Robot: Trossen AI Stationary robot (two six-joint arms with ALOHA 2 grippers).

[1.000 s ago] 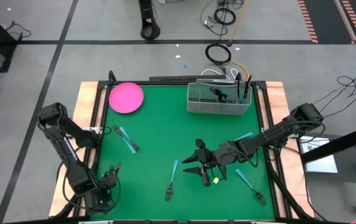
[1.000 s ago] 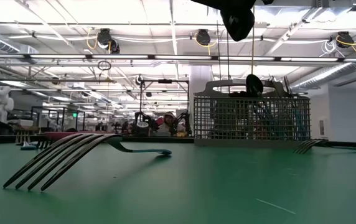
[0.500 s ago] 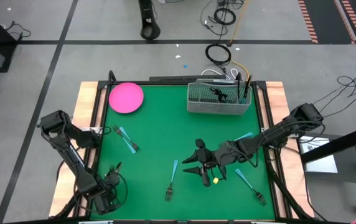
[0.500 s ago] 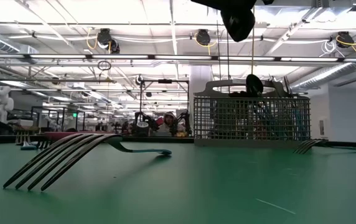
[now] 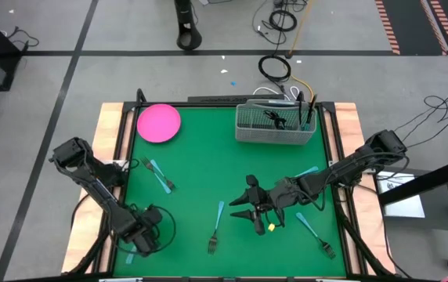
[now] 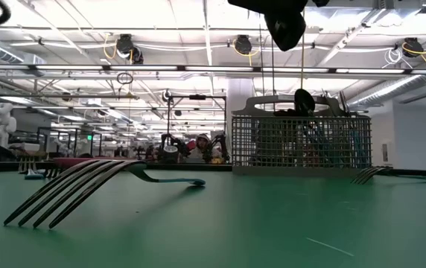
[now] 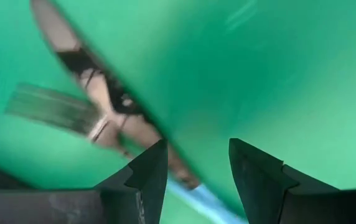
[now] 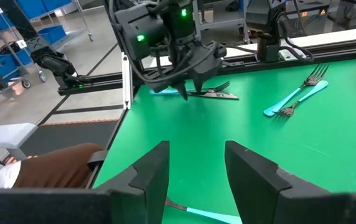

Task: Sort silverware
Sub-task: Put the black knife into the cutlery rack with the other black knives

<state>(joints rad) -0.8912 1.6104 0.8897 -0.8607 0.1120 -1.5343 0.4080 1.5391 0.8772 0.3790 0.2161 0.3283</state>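
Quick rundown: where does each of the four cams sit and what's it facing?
High: overhead, straight down on the green table; both arms show.
Low: table height, facing the mesh basket; one arm overhead.
Left wrist: above the mat's edge; own open fingers.
Right wrist: across the mat at the left gripper; own open fingers.
Shared: high and low both show the basket.
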